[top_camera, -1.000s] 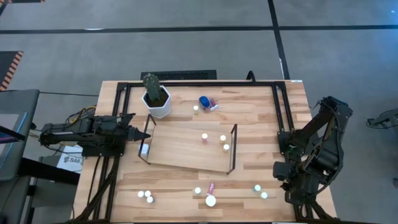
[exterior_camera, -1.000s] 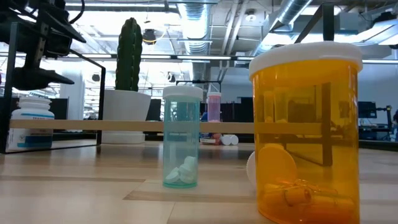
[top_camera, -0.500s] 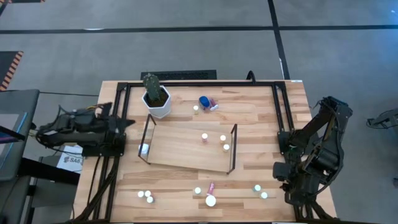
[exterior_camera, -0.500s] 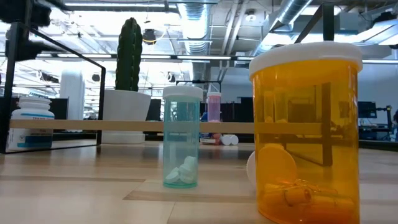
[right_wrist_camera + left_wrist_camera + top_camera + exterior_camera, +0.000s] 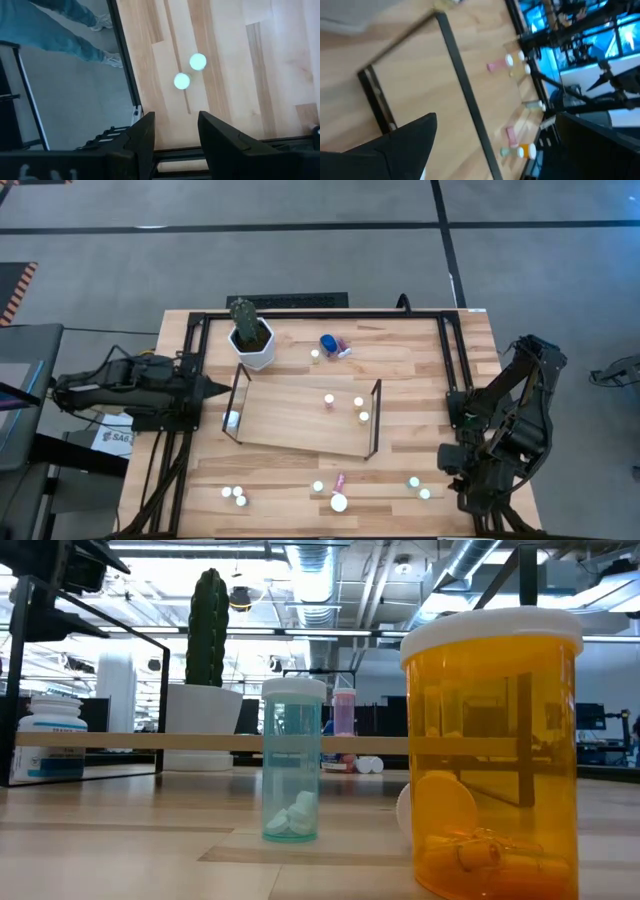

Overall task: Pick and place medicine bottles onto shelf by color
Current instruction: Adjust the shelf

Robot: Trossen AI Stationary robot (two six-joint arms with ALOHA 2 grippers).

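Along the pale wooden table (image 5: 420, 365) I see a black frame rail tracing its edges, with bare board between the low light-wood shelf (image 5: 290, 420) and the near edge, where small white-capped bottles (image 5: 234, 495) lie scattered. Beyond the table I see grey floor; a person's legs show past the rail in my right wrist view. My left gripper (image 5: 215, 390) hangs just outside the shelf's left end panel, jaws spread wide and empty. My right gripper (image 5: 172, 132) waits over the near right corner, fingers partly apart, holding nothing, two teal-capped bottles (image 5: 189, 71) ahead of it. Three bottles (image 5: 348, 408) stand on the shelf.
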